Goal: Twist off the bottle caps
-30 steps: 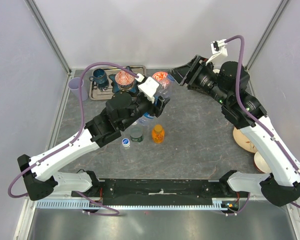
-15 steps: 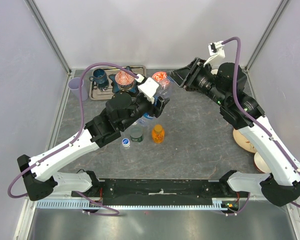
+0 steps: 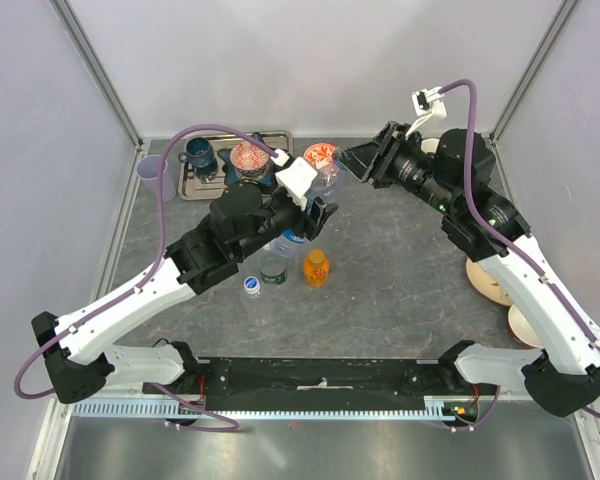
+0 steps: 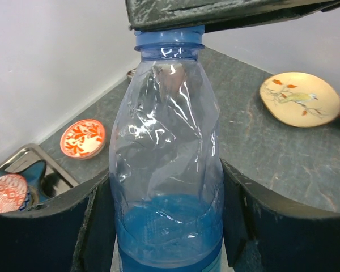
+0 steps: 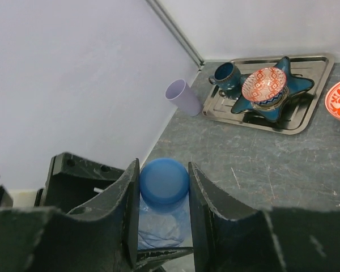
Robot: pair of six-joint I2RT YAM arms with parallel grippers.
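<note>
Clamping with the left jaws on the body of a crumpled clear bottle [image 4: 167,153]: dark pads pressing on both sides of its lower half, thin wall buckling, blue band showing at the base. Holding it over the back middle of the tabletop [image 3: 400,260], tilted, neck pointing toward the right arm. Pinching with the right jaws on its blue cap [image 5: 164,180], closed against both sides. The cap is hidden between the jaws, with the blue collar ring just below them in the left wrist view.

Noting nearer the arm bases, apart from the held bottle: an orange bottle [image 3: 316,267], upright, orange cap on. Just left of it, a second clear bottle [image 3: 272,268] with a greenish top. Beside that, a white-and-blue cap [image 3: 251,286]; cannot tell what is under it.

Noting at the back left a metal tray [image 5: 320,96] carrying a blue star dish [image 5: 246,106], a red patterned bowl [image 5: 264,84] on the dish, and a teal mug [image 5: 225,73]. Noting a lilac cup [image 5: 183,97] just off the tray's left end, a small red-and-white dish [image 4: 83,138] right of the tray, and a bird plate [image 4: 299,97] well apart on the right.
</note>
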